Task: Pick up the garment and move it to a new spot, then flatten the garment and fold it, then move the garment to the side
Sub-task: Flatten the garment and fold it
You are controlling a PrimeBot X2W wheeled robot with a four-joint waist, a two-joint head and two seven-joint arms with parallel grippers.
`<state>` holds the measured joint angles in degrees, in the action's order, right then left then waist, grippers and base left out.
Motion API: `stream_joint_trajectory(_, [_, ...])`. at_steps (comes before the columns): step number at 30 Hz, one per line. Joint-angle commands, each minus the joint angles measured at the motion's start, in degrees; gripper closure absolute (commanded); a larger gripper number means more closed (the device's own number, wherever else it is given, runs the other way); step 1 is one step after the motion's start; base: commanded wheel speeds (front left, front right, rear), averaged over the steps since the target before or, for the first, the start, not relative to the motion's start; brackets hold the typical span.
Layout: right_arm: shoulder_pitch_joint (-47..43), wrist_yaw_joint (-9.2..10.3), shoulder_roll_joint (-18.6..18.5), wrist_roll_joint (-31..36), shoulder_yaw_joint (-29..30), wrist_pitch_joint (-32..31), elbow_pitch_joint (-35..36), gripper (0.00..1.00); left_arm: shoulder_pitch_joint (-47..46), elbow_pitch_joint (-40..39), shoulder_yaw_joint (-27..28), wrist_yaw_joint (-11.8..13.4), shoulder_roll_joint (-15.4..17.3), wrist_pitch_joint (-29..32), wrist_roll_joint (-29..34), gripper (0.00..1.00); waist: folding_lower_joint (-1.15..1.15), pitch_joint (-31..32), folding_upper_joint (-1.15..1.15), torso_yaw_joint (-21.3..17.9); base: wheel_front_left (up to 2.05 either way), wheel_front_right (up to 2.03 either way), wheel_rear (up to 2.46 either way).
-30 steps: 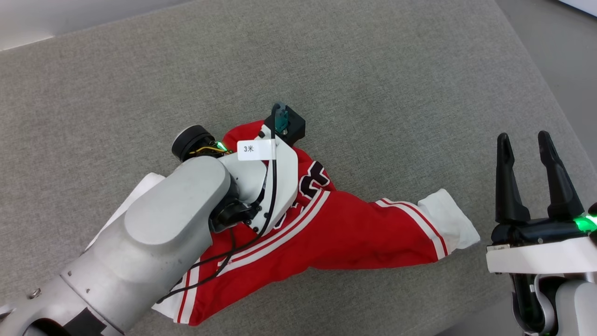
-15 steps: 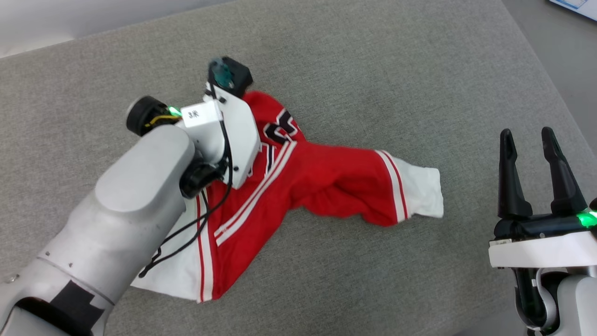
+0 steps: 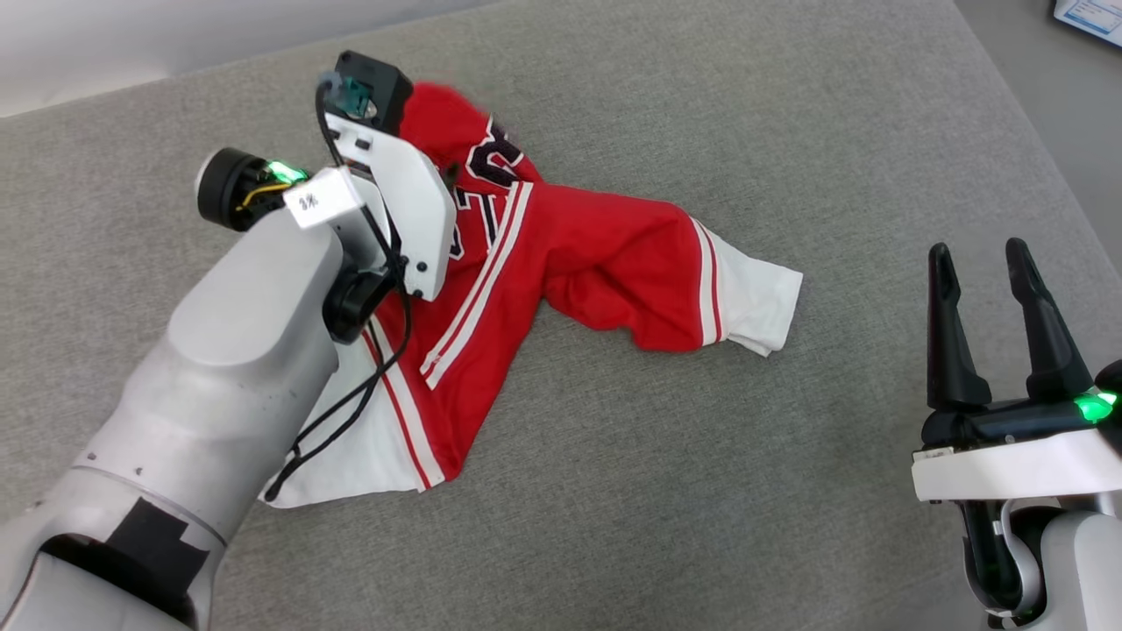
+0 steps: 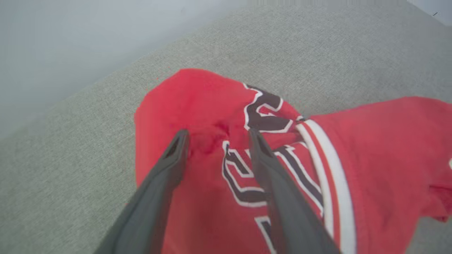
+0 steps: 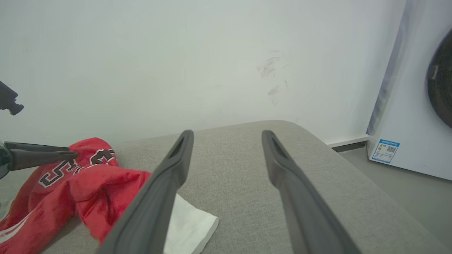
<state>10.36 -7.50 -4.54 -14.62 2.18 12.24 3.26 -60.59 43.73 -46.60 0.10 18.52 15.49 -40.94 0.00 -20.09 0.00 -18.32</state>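
Where the head view's lower right corner begins, the right gripper (image 3: 977, 248) hovers with its jaws wide apart and nothing between them, well apart from the garment (image 3: 596, 254). The garment lies crumpled on the grey cushion (image 3: 701, 491), left of centre. It is a red T-shirt, its nearest white sleeve (image 3: 368, 447) edged with red-and-white stripes and a second white sleeve (image 3: 754, 294) thrown out to the right. Farther back, black lettering (image 4: 254, 116) outlined in white bunches across the chest. There the left gripper (image 4: 218, 132) sits with jaws apart, a pucker of red cloth between the tips; whether they touch it I cannot tell. Beyond stands a pale wall (image 5: 176, 53).
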Motion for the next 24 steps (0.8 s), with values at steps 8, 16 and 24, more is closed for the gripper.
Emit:
stream_joint_trajectory(8, [0.7, 0.02, -1.42, 0.46, 0.51, -0.53, -0.69, 0.0, -0.56, 0.05, 2.4, -0.96, -0.18, -15.81, 1.42, 0.0, 0.0, 2.62, 0.0, 3.26, 0.0, 0.0, 0.0])
stream_joint_trajectory(16, [-0.98, 0.02, -2.99, 0.02, 2.17, -2.65, -0.58, 0.0, 3.34, -6.42, 4.71, 1.04, 3.38, -29.87, 4.95, 0.0, 0.0, 6.76, 0.0, 8.79, 0.0, 0.0, 0.0])
stream_joint_trajectory(24, [-2.92, 0.02, -3.83, 0.39, 3.31, -4.09, -0.6, 0.0, 19.0, -28.47, 13.67, 8.13, 9.03, -30.65, 11.05, 0.0, 0.0, 9.98, 0.0, 13.96, 0.0, 0.0, 0.0])
